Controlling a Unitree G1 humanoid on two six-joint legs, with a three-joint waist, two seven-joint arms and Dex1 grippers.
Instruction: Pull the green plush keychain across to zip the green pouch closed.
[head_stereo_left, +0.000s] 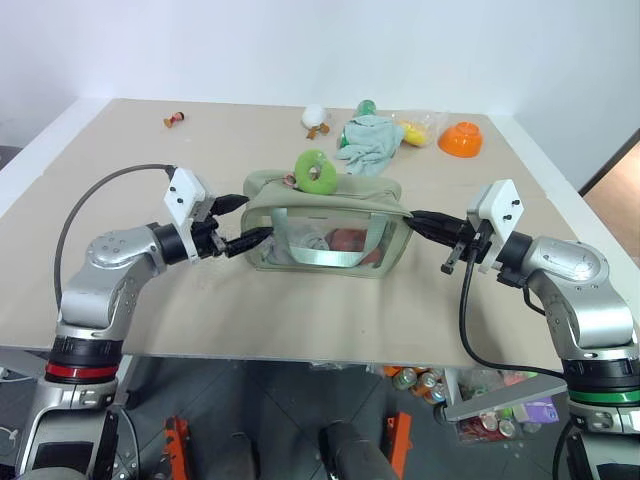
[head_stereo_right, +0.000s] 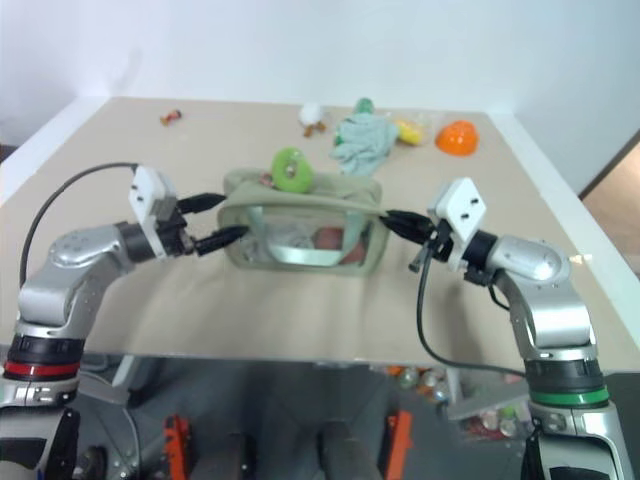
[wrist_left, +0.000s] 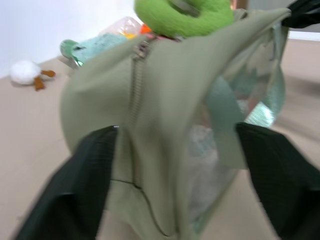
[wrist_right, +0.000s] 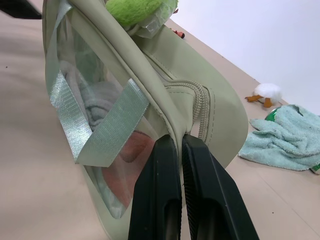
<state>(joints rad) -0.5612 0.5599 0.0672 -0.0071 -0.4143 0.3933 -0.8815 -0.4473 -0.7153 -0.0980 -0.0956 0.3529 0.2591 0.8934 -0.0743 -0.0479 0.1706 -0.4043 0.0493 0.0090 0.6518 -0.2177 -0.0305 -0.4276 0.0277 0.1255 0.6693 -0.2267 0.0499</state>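
Right gripper (wrist_right: 181, 142) pinches green pouch (head_stereo_left: 330, 215) right end; left gripper (head_stereo_left: 243, 221) spread astride left end; green plush keychain (head_stereo_left: 316, 171) atop pouch.

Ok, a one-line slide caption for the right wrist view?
Right gripper shut on the end of the green pouch, green plush keychain on top.

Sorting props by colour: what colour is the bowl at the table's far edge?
Orange; the bowl shows best in the left eye view.
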